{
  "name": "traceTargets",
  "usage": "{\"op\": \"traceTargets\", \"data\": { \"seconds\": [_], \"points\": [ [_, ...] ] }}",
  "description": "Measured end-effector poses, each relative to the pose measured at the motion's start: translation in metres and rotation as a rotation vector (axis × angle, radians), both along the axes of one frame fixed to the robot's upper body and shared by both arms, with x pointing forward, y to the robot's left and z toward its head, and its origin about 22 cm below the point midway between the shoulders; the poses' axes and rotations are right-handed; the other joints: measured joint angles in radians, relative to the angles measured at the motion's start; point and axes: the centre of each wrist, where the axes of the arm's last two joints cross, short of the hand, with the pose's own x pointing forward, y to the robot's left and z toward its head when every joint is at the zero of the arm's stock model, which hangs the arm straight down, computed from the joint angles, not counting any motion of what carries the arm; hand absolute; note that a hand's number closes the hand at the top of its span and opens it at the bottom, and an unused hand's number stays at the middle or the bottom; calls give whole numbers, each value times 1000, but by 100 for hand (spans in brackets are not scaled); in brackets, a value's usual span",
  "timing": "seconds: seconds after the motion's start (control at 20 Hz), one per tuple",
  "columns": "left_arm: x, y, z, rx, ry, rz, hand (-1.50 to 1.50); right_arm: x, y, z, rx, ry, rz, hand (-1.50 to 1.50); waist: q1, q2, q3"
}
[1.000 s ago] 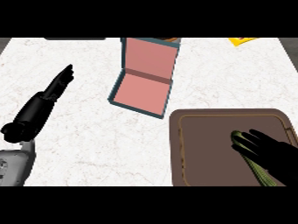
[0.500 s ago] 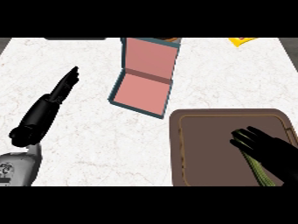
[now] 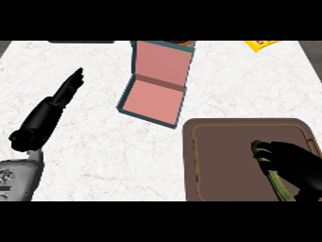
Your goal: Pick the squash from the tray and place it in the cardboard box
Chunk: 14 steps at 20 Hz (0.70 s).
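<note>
A green striped squash [image 3: 280, 185] lies on the right side of the brown tray [image 3: 216, 163] at the lower right. My right hand [image 3: 302, 165] lies over it, fingers curled round its upper end, so part of it is hidden. The cardboard box [image 3: 153, 97], teal outside and pink inside, stands open at the centre top with its lid raised at the far side. My left hand [image 3: 52, 108] rests on the left of the counter, fingers straight and pointing up and right, holding nothing.
A yellow item [image 3: 261, 44] lies at the counter's far right edge. A dark flat thing [image 3: 80, 41] shows at the far left edge. Something orange [image 3: 182, 42] peeks from behind the box's lid. White marble counter lies between the left hand, box and tray.
My right hand's fingers have drawn in from a spread pose and curled over the squash. My left hand has drifted a little up and to the right.
</note>
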Motion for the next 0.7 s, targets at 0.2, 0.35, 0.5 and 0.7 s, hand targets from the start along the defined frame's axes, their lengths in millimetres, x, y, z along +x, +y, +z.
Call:
{"op": "traceTargets", "data": {
  "seconds": [0.2,0.35,0.5,0.7],
  "points": [
    [-1,7,5,-1,1,-3,0,1,19,-4,32,-39,46,150,-1,-1,-4],
    [2,1,4,-4,-2,-20,0,2,86,-9,74,-13,98,150,17,0,-12],
    [4,-9,8,-6,-15,-57,0,1,148,-8,133,26,143,150,59,6,-13],
    [5,-15,7,-8,-14,-88,0,-2,208,6,215,9,182,150,95,14,-4]
  ]
}}
